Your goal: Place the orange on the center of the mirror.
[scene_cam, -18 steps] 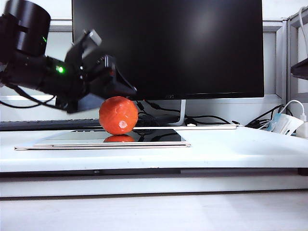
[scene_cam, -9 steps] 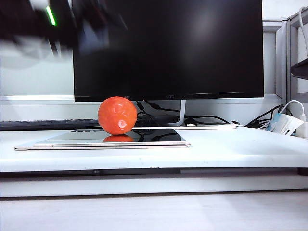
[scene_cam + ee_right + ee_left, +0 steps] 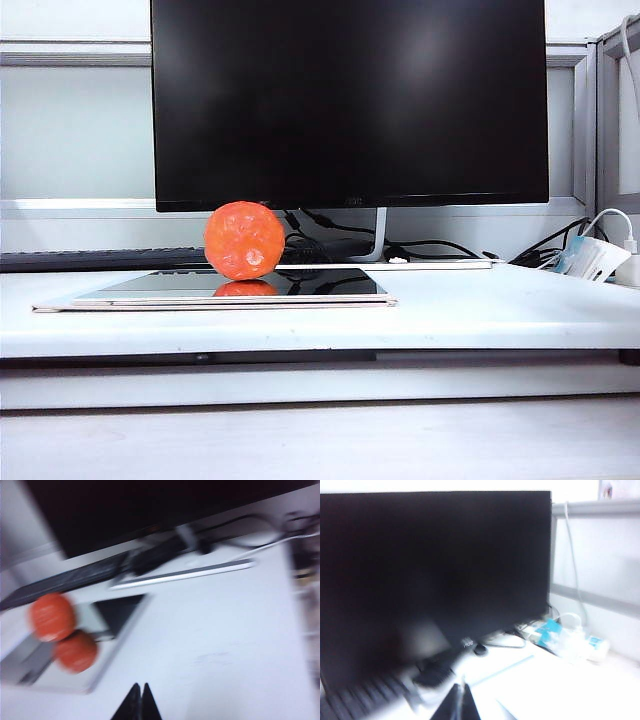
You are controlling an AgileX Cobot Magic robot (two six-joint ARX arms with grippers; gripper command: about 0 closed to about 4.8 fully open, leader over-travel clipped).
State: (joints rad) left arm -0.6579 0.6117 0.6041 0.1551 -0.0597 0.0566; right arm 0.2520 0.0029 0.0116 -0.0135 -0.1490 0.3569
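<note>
The orange [image 3: 244, 240], a bright orange-red dimpled ball with a pale spot, rests on the mirror [image 3: 330, 284], a thin flat reflective panel with a pale rim on the white desk. Its reflection shows just under it. In the right wrist view the orange [image 3: 51, 616] sits on the mirror [image 3: 120, 611] with the reflection beside it. Neither arm appears in the exterior view. My left gripper [image 3: 460, 691] is shut and empty, up facing the monitor, and this view is blurred. My right gripper [image 3: 139, 687] is shut and empty, well away from the orange.
A large black monitor [image 3: 350, 100] stands behind the mirror on a stand with cables. A dark keyboard [image 3: 95, 259] lies at the back left. A white charger and blue-white packet [image 3: 590, 257] sit at the right edge of the desk [image 3: 480, 310].
The left arm, which was at the orange with its gripper open, rose up and left and went out of the exterior view. The orange stayed on the mirror.
</note>
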